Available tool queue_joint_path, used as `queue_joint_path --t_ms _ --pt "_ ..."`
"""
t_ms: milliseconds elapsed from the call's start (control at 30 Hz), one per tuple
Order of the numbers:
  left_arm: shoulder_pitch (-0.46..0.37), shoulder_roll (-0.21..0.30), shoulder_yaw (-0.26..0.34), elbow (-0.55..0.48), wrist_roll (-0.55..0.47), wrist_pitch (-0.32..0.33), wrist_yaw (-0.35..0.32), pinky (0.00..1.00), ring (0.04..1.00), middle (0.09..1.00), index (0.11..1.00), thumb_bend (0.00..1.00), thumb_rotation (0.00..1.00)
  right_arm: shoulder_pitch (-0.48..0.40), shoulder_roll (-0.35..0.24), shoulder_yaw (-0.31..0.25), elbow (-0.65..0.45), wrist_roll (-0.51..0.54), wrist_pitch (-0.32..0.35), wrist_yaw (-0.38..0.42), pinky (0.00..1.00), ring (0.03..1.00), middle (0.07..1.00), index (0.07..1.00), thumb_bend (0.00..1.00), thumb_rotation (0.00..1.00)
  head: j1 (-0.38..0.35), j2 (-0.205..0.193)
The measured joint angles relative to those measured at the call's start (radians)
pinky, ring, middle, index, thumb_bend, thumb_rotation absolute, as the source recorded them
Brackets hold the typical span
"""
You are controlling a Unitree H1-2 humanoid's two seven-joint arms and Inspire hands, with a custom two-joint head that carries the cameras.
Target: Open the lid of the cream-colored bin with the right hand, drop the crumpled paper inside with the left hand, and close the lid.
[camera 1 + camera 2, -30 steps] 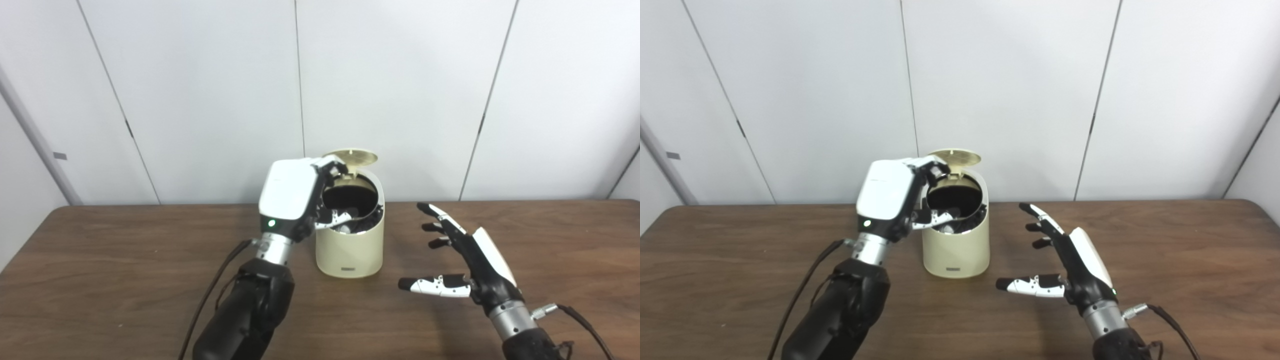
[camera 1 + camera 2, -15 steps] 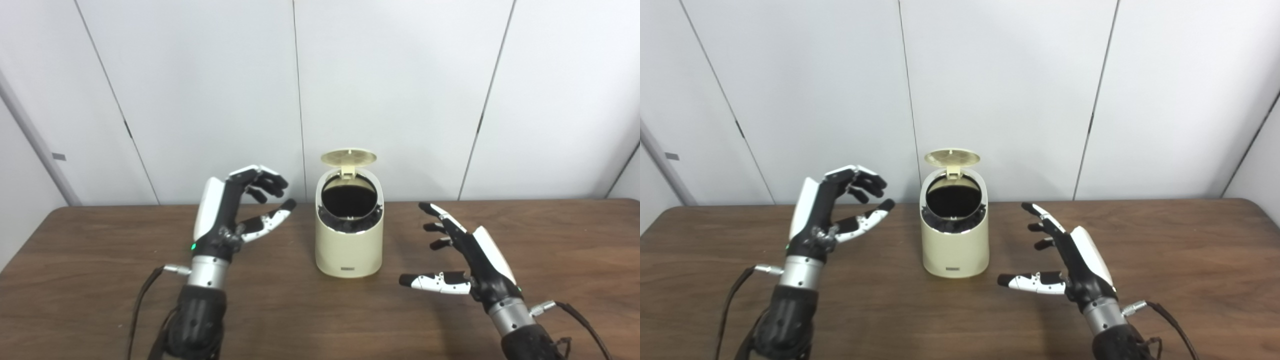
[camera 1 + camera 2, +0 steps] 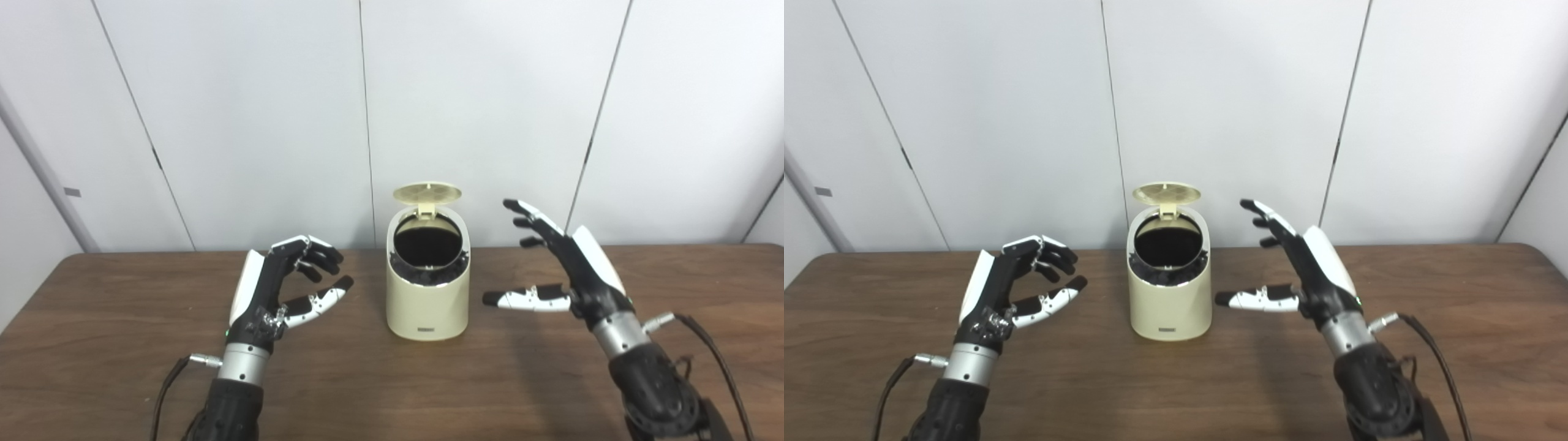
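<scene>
Both robot hands hold nothing, fingers apart: the left robot hand [image 3: 278, 288] hovers left of the cream-colored bin [image 3: 428, 288], the right robot hand [image 3: 566, 269] right of it. Mid-counter [image 3: 122, 318] near the back edge, its lid [image 3: 427, 193] stands open. No crumpled paper shows, likely dropped inside; closing remains.

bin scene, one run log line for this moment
bin: lid up | left robot hand: open, empty | right robot hand: open, raised beside bin
</scene>
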Motion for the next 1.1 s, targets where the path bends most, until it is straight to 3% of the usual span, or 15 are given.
queue_joint_path --t_ms 300,467,667,933,1100 --pt "0.05 -0.021 -0.004 0.025 -0.013 -0.001 -0.015 0.47 0.569 0.49 0.51 0.52 0.0 -0.161 -0.015 0.04 0.033 -0.052 0.01 0.03 0.69 0.819 0.862 0.835 0.69 0.39 0.006 -0.005" --pt "0.06 -0.02 -0.001 0.028 -0.012 -0.003 -0.015 0.48 0.57 0.489 0.511 0.52 0.0 -0.214 -0.015 0.061 0.063 -0.083 0.043 0.06 0.68 0.826 0.877 0.84 0.65 0.4 0.011 -0.008" --pt "0.061 -0.021 -0.001 0.029 -0.01 -0.009 -0.015 0.48 0.576 0.488 0.513 0.52 0.0 -0.264 -0.027 0.101 0.113 -0.143 0.043 0.075 0.64 0.805 0.851 0.833 0.65 0.5 0.015 -0.008" --pt "0.065 -0.026 0.001 0.029 -0.013 -0.009 -0.015 0.47 0.572 0.486 0.52 0.51 0.0 -0.287 -0.043 0.134 0.138 -0.219 0.044 0.076 0.73 0.85 0.847 0.822 0.64 0.57 0.018 -0.003" --pt "0.065 -0.032 0.003 0.029 -0.01 -0.007 -0.014 0.46 0.564 0.485 0.522 0.51 0.0 -0.287 -0.04 0.144 0.116 -0.237 0.062 0.096 0.77 0.866 0.843 0.813 0.62 0.57 0.021 0.001"
